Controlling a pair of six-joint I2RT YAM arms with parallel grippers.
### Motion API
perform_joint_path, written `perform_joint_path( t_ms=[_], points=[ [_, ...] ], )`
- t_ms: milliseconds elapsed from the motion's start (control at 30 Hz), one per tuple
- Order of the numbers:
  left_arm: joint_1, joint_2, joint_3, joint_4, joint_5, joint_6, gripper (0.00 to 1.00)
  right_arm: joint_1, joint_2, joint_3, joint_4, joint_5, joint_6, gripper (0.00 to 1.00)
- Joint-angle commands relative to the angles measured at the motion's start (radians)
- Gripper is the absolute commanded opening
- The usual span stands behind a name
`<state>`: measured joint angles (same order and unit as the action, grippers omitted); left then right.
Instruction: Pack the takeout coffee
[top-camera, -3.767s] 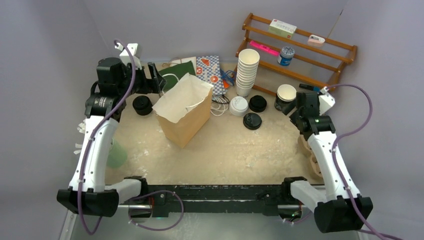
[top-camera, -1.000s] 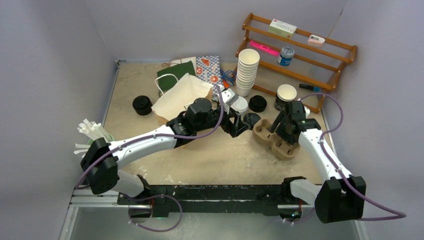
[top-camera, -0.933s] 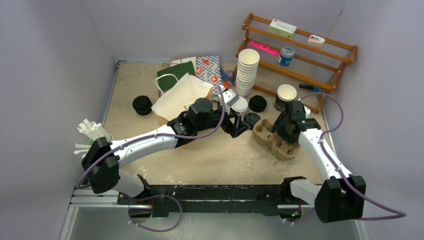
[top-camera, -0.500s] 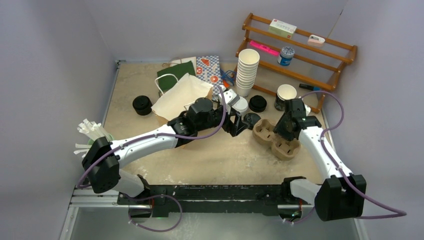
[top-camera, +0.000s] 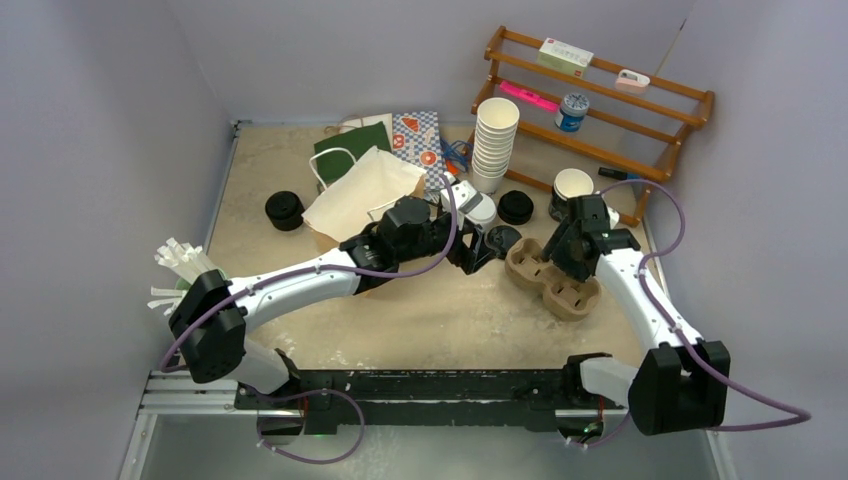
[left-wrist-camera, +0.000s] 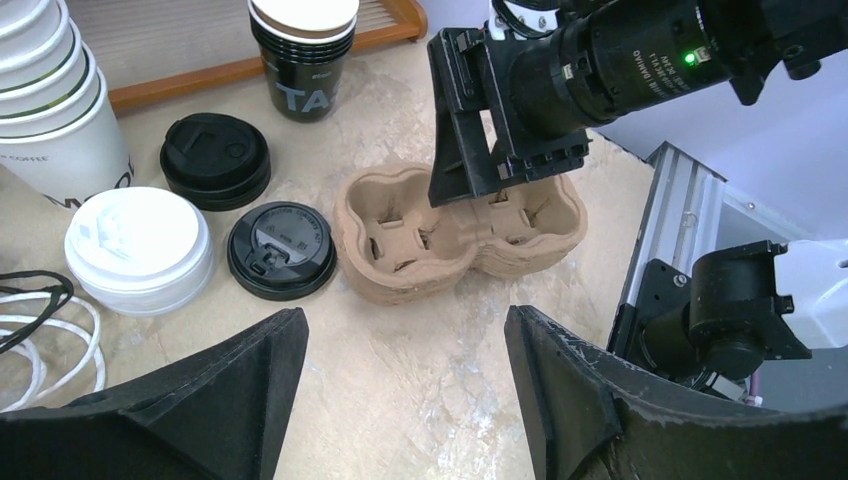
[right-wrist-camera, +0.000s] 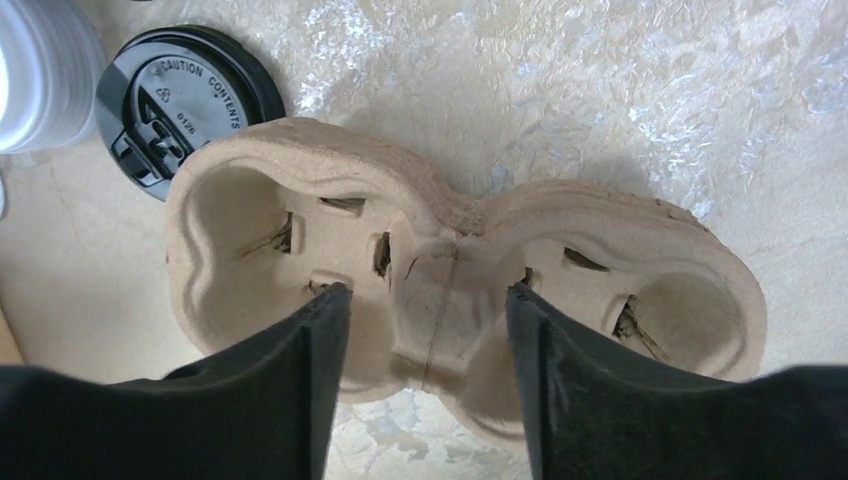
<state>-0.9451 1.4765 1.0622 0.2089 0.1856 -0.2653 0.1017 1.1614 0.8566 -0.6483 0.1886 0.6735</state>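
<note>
**Both pincers spread, cups and lids on the table**

My right pincer (right-wrist-camera: 425, 330) is spread astride the middle ridge of the pulp cup carrier (right-wrist-camera: 620, 250). One finger dips into a well on each side, and a gap shows between each finger and the ridge. The carrier's wells face up.

My left pincer (left-wrist-camera: 400, 322) hangs wide apart above the tabletop, just left of the carrier in the top view, pinching nothing.

In the left of my left wrist view, a stack of white lids lies on the table. A stack of black lids lies just above it in the frame. Another black lid (left-wrist-camera: 280, 248) sits between the white ones and the carrier; no cup is under it. All three are outside the carrier.

The brown paper bag (top-camera: 360, 190) gapes open in the upper middle of the top view, pale lining showing and its depths hidden behind my left arm. A stack of white cups (top-camera: 494, 140) stands nested at upper right. Dark cups (left-wrist-camera: 303, 55), white inside, nest beside it.
</note>
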Motion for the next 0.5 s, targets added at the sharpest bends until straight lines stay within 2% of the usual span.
perform_joint_path(
  t_ms=[0, 100, 367, 467],
  points=[
    [-0.004, -0.031, -0.014, 0.029, -0.013, 0.020, 0.76, 0.000, 0.015, -0.026, 0.038, -0.002, 0.012, 0.57],
    [-0.004, -0.040, -0.026, 0.024, -0.029, 0.023, 0.76, 0.000, 0.025, -0.024, 0.045, 0.001, 0.015, 0.51],
    [-0.004, -0.048, -0.033, -0.002, -0.102, 0.019, 0.76, 0.000, 0.047, -0.028, 0.047, 0.017, 0.010, 0.49],
    [-0.005, -0.050, -0.040, -0.007, -0.119, 0.014, 0.76, 0.000, 0.055, -0.028, 0.049, 0.001, 0.007, 0.42]
  ],
)
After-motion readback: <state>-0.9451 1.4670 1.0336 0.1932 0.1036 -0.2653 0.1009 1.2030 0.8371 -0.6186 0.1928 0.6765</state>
